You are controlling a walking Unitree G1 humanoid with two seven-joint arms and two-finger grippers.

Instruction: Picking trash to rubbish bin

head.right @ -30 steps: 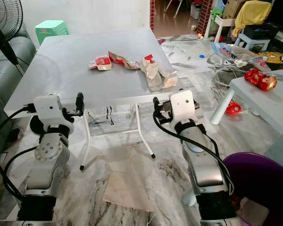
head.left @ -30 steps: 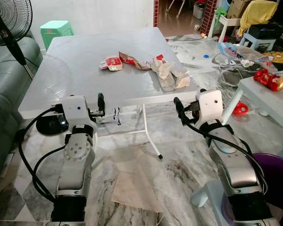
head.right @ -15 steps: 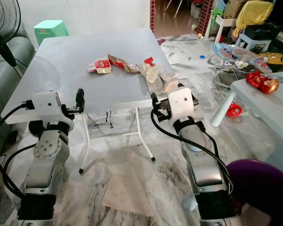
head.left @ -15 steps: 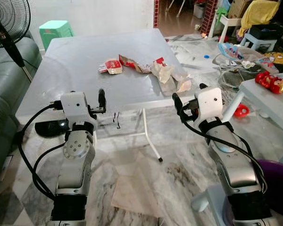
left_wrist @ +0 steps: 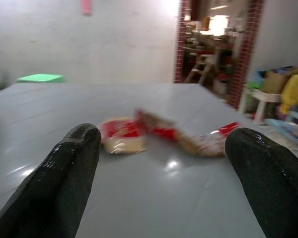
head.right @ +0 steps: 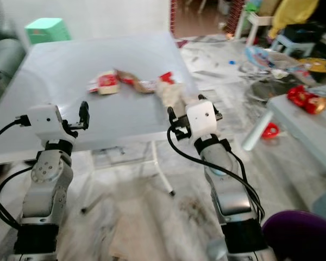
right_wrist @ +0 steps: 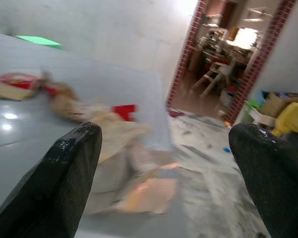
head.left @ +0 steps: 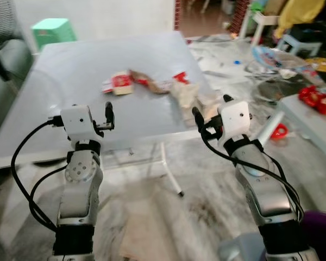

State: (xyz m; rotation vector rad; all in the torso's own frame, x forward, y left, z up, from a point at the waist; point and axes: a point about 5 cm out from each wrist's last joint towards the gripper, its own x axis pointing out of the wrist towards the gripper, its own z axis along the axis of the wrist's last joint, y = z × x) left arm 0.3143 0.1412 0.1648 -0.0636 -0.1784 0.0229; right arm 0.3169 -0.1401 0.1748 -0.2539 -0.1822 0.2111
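Trash lies on the grey folding table (head.left: 70,70). There is a red-and-white packet (head.left: 117,83), a brown and red wrapper (head.left: 148,82) and a heap of crumpled clear and beige wrappers (head.left: 189,95). My left gripper (head.left: 107,115) is open over the table's near edge, short of the red-and-white packet (left_wrist: 120,135), which sits between its fingers in the left wrist view. My right gripper (head.left: 209,109) is open at the table's near right corner, just in front of the crumpled heap (right_wrist: 119,163). Neither holds anything.
A purple bin (head.right: 304,239) stands on the floor by my right side. A green stool (head.left: 53,30) is behind the table and a sofa (head.left: 5,60) on the left. A low white table with a red toy (head.left: 315,98) and floor clutter are on the right.
The whole picture has shifted and blurred, so the camera has moved nearer the table. Both grippers now reach the table's near edge, closer to the trash, and are still open.
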